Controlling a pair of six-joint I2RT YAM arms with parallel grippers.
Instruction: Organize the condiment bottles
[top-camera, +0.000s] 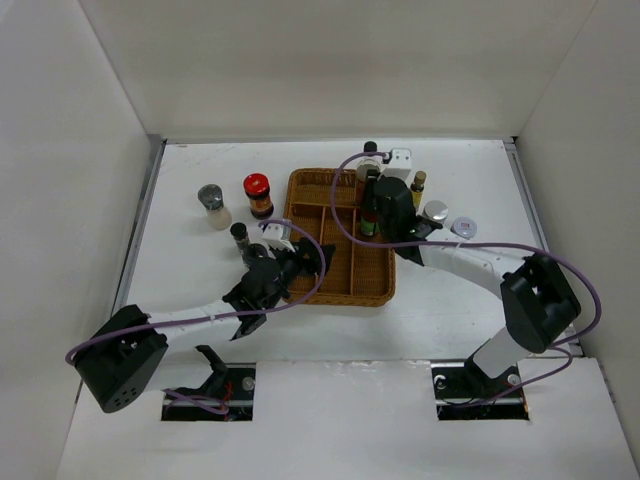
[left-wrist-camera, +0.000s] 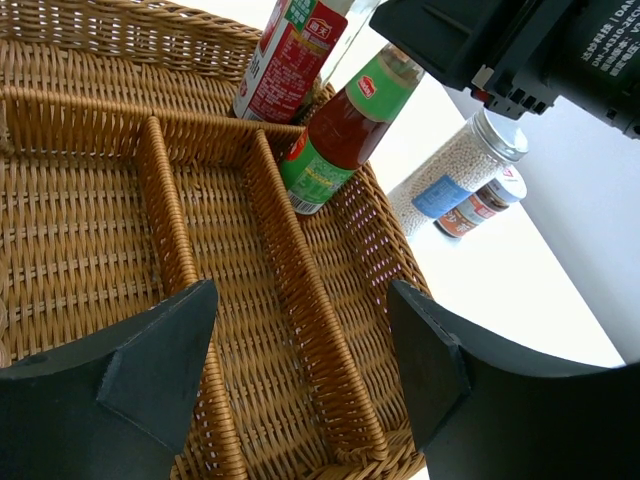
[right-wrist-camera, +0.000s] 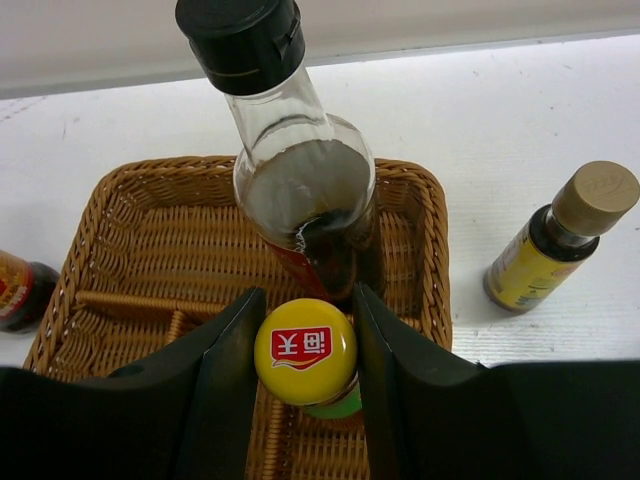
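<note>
My right gripper (right-wrist-camera: 305, 375) is shut on the yellow cap of a slim red sauce bottle (right-wrist-camera: 305, 352) with a green label (left-wrist-camera: 340, 130). It holds the bottle upright in the right side of the wicker tray (top-camera: 372, 285). Just behind it a black-capped clear bottle (right-wrist-camera: 300, 190) stands in the tray's far right corner. My left gripper (left-wrist-camera: 300, 340) is open and empty, low over the tray's left compartments (top-camera: 305, 262). A red-lidded dark jar (top-camera: 258, 195), a silver-capped shaker (top-camera: 212, 205) and a small dark-capped bottle (top-camera: 240, 235) stand on the table left of the tray.
Right of the tray stand a tan-capped yellow-labelled bottle (right-wrist-camera: 560, 240), a silver-capped shaker of white grains (left-wrist-camera: 450, 175) and a small flat jar (top-camera: 465, 227). White walls close in the table on three sides.
</note>
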